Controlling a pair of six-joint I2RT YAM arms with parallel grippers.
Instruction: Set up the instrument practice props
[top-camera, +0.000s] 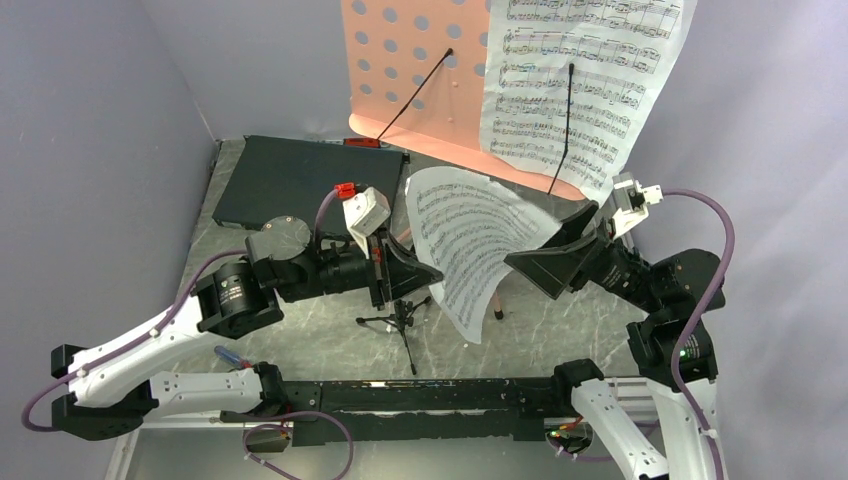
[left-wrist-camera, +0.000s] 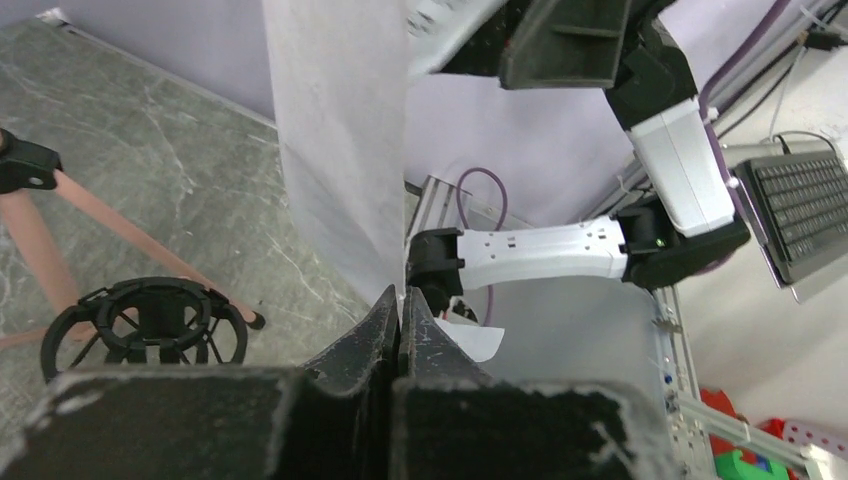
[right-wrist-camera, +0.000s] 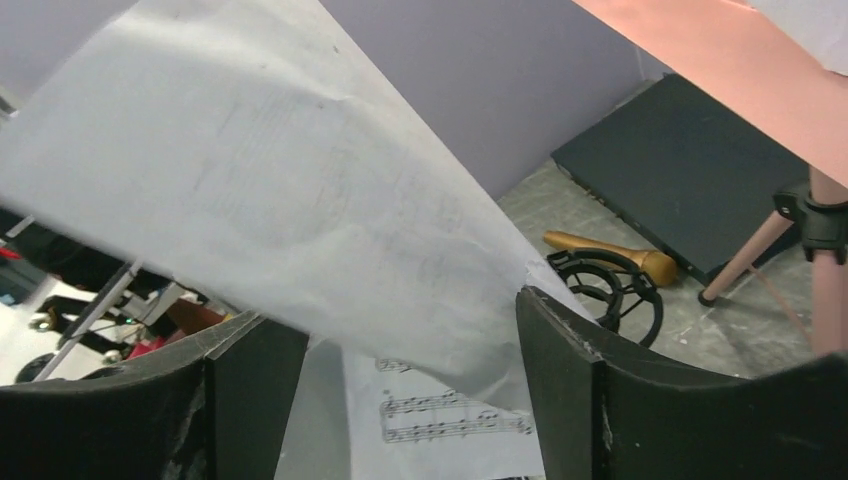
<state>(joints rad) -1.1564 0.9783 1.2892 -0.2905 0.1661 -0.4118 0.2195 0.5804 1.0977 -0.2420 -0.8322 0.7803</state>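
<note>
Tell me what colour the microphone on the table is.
The microphone is gold; right wrist view.

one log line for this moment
left gripper: shut on loose page | right gripper: open, not gripping | other page: on music stand

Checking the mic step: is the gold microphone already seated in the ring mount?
No, in the right wrist view the gold microphone lies on its side beyond the ring mount, not in it.

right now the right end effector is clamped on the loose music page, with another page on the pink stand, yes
No: the left end effector is clamped on the loose music page, per the left wrist view; the right end effector is open, and another page is on the pink stand.
</note>
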